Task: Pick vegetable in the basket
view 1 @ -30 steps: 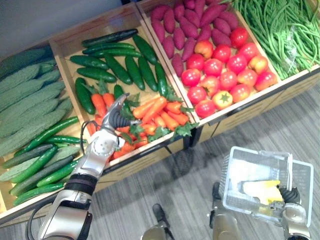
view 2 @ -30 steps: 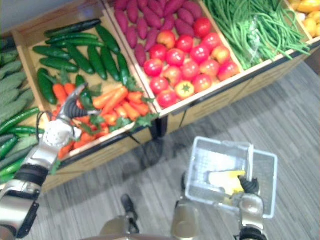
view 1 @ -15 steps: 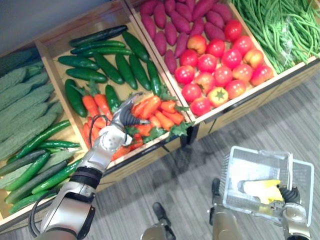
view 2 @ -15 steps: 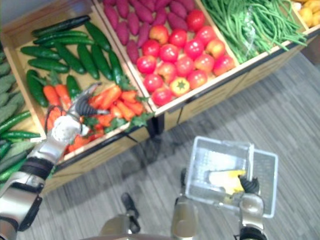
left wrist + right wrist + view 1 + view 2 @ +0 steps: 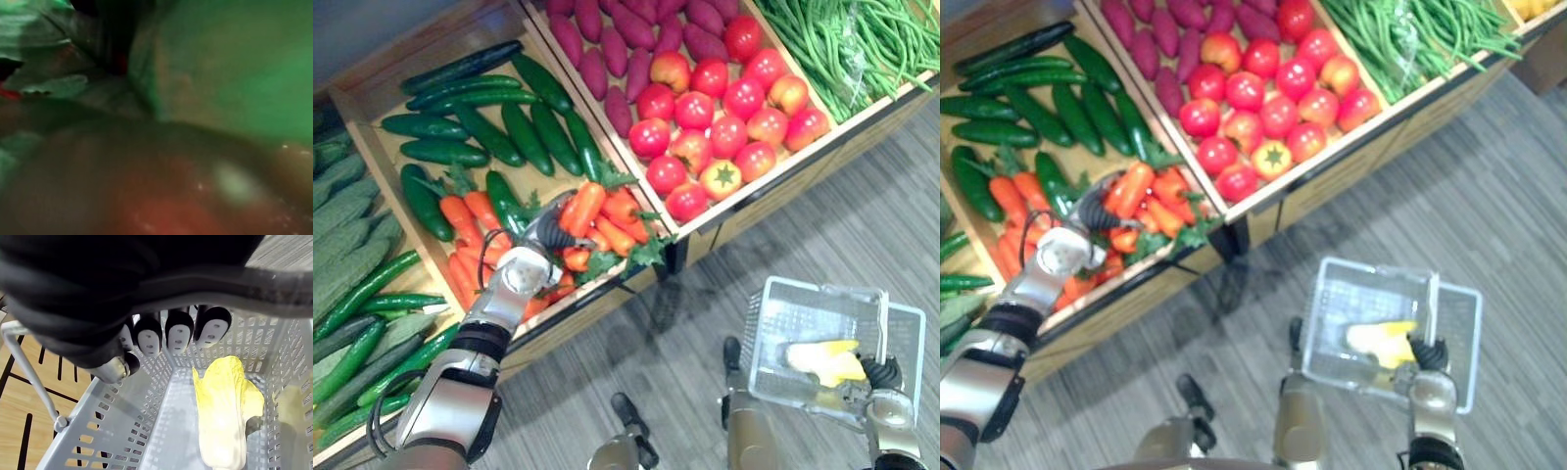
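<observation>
L hand [image 5: 551,233] is working in the carrots [image 5: 599,210]; R hand [image 5: 885,394] is carrying the basket [image 5: 818,290].
Carrots are lying at the front of the wooden bin [image 5: 579,315], just beside the cucumbers [image 5: 524,129]. They're prob. stiff, light and smooth, so best gripped round the thick mid-body, not the floppy greens. Can't tell if the L hand is gripping one: its wrist view is giving just an orange-green blur. R hand is clamping the basket, w/ a pale yellow cabbage [image 5: 221,417] lying inside.
</observation>
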